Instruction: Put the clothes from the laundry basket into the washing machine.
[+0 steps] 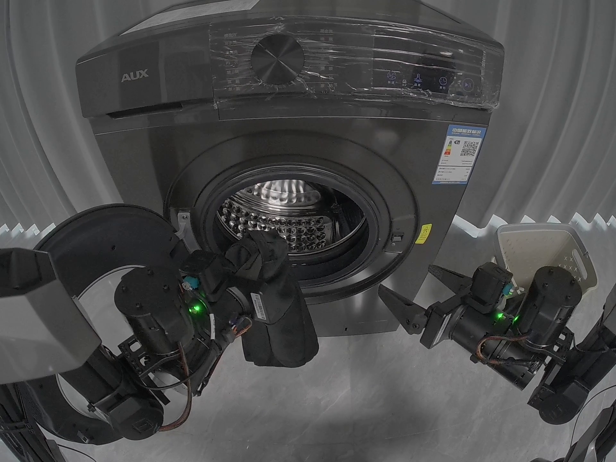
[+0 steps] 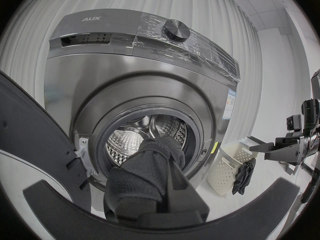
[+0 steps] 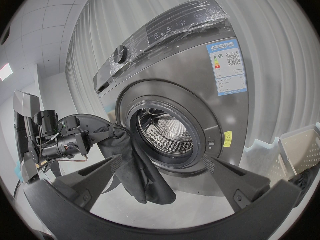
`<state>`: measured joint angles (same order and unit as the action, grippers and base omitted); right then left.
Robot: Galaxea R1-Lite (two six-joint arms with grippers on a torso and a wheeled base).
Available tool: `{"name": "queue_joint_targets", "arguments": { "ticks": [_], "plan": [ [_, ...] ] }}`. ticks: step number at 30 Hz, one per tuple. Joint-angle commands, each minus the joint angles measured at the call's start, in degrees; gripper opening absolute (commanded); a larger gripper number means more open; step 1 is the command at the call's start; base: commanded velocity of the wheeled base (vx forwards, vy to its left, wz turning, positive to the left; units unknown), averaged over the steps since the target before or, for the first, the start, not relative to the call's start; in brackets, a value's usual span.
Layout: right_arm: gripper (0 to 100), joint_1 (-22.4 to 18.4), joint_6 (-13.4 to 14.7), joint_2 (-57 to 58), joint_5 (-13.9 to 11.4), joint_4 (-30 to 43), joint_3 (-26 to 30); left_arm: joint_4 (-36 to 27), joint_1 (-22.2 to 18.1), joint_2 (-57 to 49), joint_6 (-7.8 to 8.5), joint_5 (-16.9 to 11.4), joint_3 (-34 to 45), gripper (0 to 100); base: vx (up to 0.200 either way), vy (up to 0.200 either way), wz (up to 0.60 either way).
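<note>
The grey washing machine (image 1: 289,129) stands with its round door (image 1: 96,245) swung open to the left, showing the steel drum (image 1: 282,216). My left gripper (image 1: 240,271) is shut on a black garment (image 1: 279,316), just in front of the drum's lower left rim. The cloth bunches over the fingers and hangs down below them, as the left wrist view (image 2: 146,174) also shows. My right gripper (image 1: 405,280) is open and holds nothing, low before the machine's right corner. The white laundry basket (image 1: 545,251) stands right of the machine, with another black garment (image 2: 244,177) draped over its edge.
White curtains hang behind and beside the machine. The pale floor (image 1: 359,393) in front of it is bare. The open door takes up the space on the left, close to my left arm.
</note>
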<state>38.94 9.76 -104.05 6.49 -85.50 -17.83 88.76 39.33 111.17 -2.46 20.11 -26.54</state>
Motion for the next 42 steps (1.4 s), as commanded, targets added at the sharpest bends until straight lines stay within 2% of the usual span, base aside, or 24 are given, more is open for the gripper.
{"name": "queue_joint_targets", "arguments": {
  "ticks": [1,13,42],
  "plan": [
    [100,0.26,0.08,-0.1,0.02,-0.01,-0.01,0.01,0.31,0.46,-0.53,0.01,-0.18,0,0.0,0.0,0.0],
    [100,0.44,0.08,-0.1,0.02,-0.01,-0.01,0.01,0.22,2.04,-0.61,-0.08,-0.71,0,0.183,0.0,0.0],
    [100,1.14,0.17,-0.63,-0.07,-0.01,-0.01,0.1,0.22,3.36,-0.79,0.01,-0.88,0,0.007,0.0,0.0]
  ]
}}
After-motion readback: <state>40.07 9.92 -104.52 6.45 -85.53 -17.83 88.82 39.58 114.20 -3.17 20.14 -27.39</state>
